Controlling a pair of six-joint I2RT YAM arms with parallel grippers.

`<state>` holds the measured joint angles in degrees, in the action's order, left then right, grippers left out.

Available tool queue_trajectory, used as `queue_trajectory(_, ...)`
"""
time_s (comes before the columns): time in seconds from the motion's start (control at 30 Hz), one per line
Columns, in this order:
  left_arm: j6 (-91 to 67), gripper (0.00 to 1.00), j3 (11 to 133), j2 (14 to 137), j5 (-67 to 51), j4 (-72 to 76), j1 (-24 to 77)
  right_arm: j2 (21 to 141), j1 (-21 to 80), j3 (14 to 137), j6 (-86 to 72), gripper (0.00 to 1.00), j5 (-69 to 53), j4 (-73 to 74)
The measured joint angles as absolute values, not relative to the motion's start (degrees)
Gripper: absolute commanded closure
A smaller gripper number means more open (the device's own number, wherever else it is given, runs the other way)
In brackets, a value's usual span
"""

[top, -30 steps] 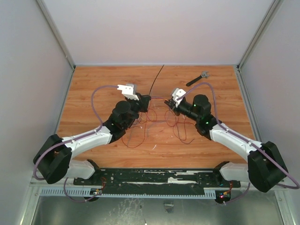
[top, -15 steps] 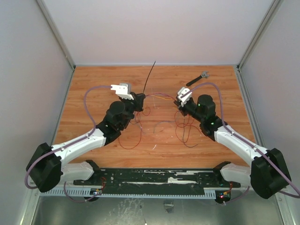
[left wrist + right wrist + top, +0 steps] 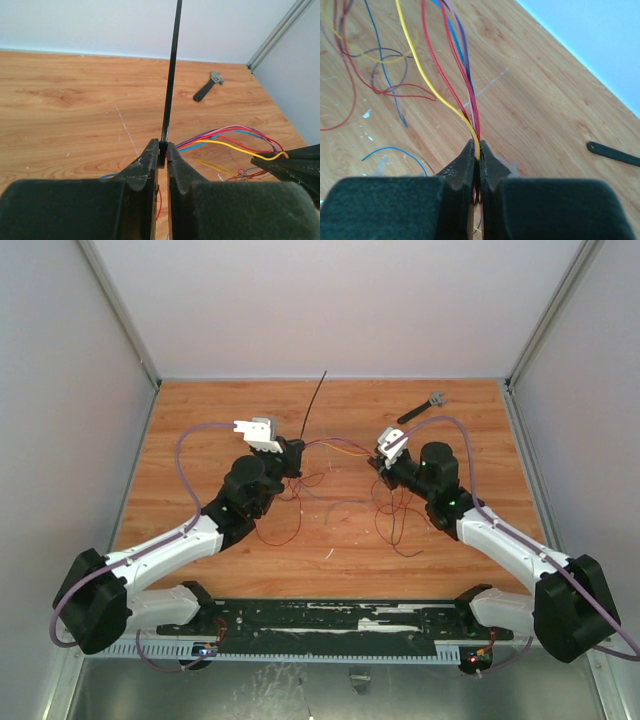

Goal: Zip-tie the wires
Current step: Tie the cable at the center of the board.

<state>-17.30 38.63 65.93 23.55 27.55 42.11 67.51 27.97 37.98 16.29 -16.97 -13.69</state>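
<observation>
The zip tie [image 3: 171,75] is a thin black strip that stands straight up from my left gripper [image 3: 163,146], which is shut on its square head. In the top view the zip tie [image 3: 314,405] slants toward the back wall from the left gripper [image 3: 298,454]. The wires [image 3: 225,142], red, yellow, blue and purple, run as a loosely bowed bundle from beside the tie's head to my right gripper [image 3: 478,150], which is shut on the wires [image 3: 455,75]. The right gripper [image 3: 379,462] sits opposite the left, and the wires' [image 3: 340,448] loose ends lie tangled on the table below.
A short black tool with a grey head [image 3: 422,408] lies at the back right of the wooden table [image 3: 200,410]; it also shows in the left wrist view [image 3: 209,86]. Loose wire loops [image 3: 390,525] trail on the table between the arms. Grey walls close in three sides.
Both grippers have moved apart, the left one leftward and back, drawing the wire bundle out between them. The zip tie has swung with the left gripper.
</observation>
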Motion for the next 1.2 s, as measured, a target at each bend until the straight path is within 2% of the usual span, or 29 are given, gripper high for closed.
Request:
queue_trajectory(0.07, -17.2, 1.00, 38.6, 66.0, 23.6, 27.6, 42.1, 67.7, 28.0, 38.0, 15.8, 0.87, -18.8, -14.3)
queue_trajectory(0.17, -17.1, 1.00, 38.6, 66.1, 23.5, 27.5, 42.1, 68.1, 28.0, 38.0, 14.9, 0.69, -21.2, -15.1)
queue_trajectory(0.23, -17.0, 1.00, 38.7, 66.2, 23.5, 27.5, 42.1, 68.2, 28.0, 38.0, 14.5, 0.61, -22.3, -15.3)
queue_trajectory(0.33, -17.0, 1.00, 38.7, 66.4, 23.5, 27.2, 42.1, 68.1, 28.0, 38.0, 14.5, 0.54, -22.8, -15.3)
queue_trajectory(0.73, -16.8, 1.00, 41.3, 67.1, 23.5, 25.2, 42.1, 63.6, 25.8, 38.0, 12.1, 0.58, -24.7, -16.1)
queue_trajectory(1.2, -16.8, 1.00, 41.3, 67.1, 23.4, 23.9, 42.1, 70.2, 24.9, 38.3, 8.8, 0.60, -38.2, -18.7)
